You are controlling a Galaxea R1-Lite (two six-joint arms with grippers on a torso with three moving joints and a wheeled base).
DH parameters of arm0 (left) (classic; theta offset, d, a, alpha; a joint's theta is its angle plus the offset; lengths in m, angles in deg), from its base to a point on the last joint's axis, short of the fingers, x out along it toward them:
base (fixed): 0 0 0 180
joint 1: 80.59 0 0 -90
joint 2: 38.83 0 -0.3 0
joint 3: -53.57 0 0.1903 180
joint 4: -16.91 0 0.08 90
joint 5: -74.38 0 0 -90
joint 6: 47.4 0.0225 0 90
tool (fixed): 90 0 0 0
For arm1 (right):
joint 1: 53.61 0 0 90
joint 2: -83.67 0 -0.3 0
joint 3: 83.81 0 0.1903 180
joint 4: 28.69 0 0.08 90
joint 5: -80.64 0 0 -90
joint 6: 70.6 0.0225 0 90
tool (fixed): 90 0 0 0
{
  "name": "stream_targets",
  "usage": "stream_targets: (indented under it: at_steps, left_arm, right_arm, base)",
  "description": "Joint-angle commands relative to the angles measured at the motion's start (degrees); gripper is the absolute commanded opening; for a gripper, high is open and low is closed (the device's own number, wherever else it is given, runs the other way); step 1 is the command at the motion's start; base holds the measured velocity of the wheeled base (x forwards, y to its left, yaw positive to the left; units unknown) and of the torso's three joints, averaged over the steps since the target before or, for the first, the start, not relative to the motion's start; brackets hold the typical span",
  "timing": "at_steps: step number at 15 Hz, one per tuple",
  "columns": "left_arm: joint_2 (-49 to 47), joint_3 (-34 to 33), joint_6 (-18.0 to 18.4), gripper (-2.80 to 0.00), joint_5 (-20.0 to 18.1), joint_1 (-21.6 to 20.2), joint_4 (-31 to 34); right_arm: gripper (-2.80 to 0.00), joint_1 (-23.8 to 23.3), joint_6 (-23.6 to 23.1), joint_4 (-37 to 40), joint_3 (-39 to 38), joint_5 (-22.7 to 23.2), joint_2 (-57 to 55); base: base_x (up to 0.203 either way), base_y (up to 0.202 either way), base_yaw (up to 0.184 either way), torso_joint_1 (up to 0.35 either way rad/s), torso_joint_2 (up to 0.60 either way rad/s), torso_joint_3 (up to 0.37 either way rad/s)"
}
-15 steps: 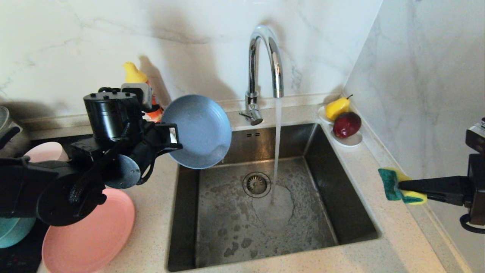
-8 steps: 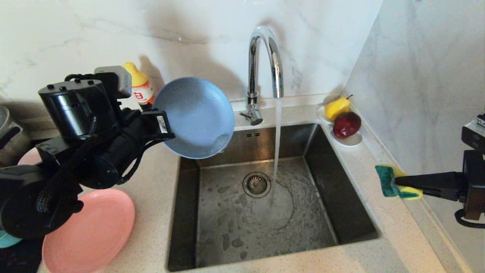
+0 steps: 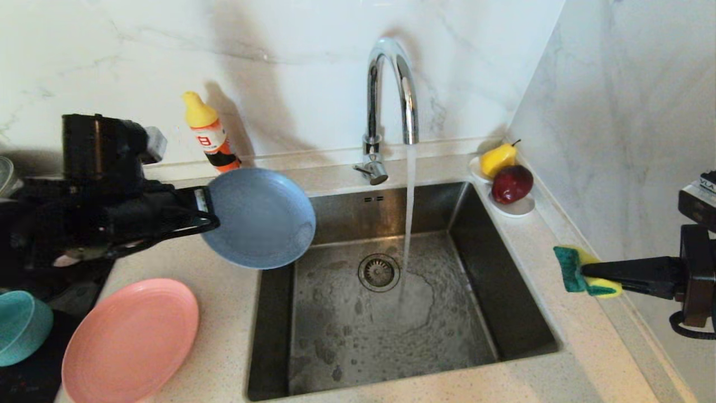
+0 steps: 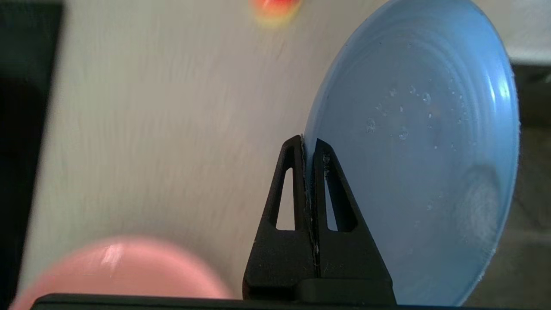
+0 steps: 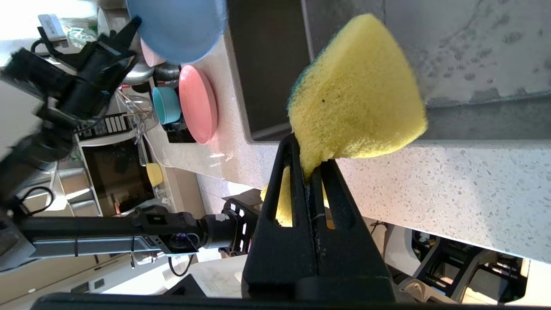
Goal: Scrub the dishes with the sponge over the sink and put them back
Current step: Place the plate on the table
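The blue-grey plate (image 3: 260,218) hangs tilted above the far left corner of the sink (image 3: 347,330), part over the counter. My left gripper (image 3: 210,210) is shut on its left rim. In the left wrist view the fingers (image 4: 308,144) pinch the rim of the wet plate (image 4: 413,150). My right gripper (image 3: 586,273) hovers over the counter right of the sink, shut on the yellow and green sponge (image 3: 569,268), whose yellow side (image 5: 357,90) shows beyond the gripper (image 5: 309,161). The salmon-pink plate (image 3: 131,341) and teal bowl (image 3: 19,327) sit at the left; the pale pink bowl (image 5: 150,54) is behind them.
The tap (image 3: 391,84) runs a stream of water into the basin beside the drain strainer (image 3: 379,272). A yellow-capped soap bottle (image 3: 210,134) stands against the back wall. A white dish (image 3: 517,208) with a pear and an apple sits at the sink's far right corner. A wall rises close on the right.
My left arm has swung left and down, and the blue-grey plate has turned to a less steep tilt. The soap bottle is now uncovered. My right gripper with the sponge has barely moved.
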Motion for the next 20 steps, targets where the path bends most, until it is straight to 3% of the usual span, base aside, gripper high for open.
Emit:
stream_targets:
  at_steps: [1, 4, 7, 13, 18, 20]
  left_arm:
    - [1.53, 3.57, -3.07, -2.8, -7.22, -6.03, 10.22]
    - [1.98, 4.02, -7.21, -2.8, -10.3, -13.9, 12.47]
    - [1.53, 3.76, -7.51, -2.8, -10.89, -19.86, 12.62]
    - [-0.63, 2.43, -6.73, -2.8, -17.8, -30.55, 12.13]
    - [-6.09, -0.92, -6.37, -2.8, -18.36, -33.5, 3.23]
    - [-8.85, -1.31, -7.1, -2.8, -21.16, -33.9, -0.77]
  right_arm:
    - [-2.8, 0.01, 0.19, 0.0, 0.01, 0.26, -0.29]
    - [-2.8, 0.02, 0.19, 0.0, 0.19, 0.26, -0.69]
    - [-2.8, 0.37, 0.18, 0.0, 0.19, 0.26, -1.53]
    - [-2.8, 1.61, 0.27, 0.0, 1.33, 0.26, -2.31]
    - [-2.8, 1.78, 0.19, 0.0, 1.51, 0.35, -2.31]
    - [-2.8, 1.87, 0.19, 0.0, 1.59, 0.35, -2.31]
  base:
    - [0.0, 0.0, 0.0, 0.0, 0.0, 0.0]
    - [0.0, 0.0, 0.0, 0.0, 0.0, 0.0]
    - [0.0, 0.0, 0.0, 0.0, 0.0, 0.0]
    - [0.0, 0.0, 0.0, 0.0, 0.0, 0.0]
    - [0.0, 0.0, 0.0, 0.0, 0.0, 0.0]
    - [0.0, 0.0, 0.0, 0.0, 0.0, 0.0]
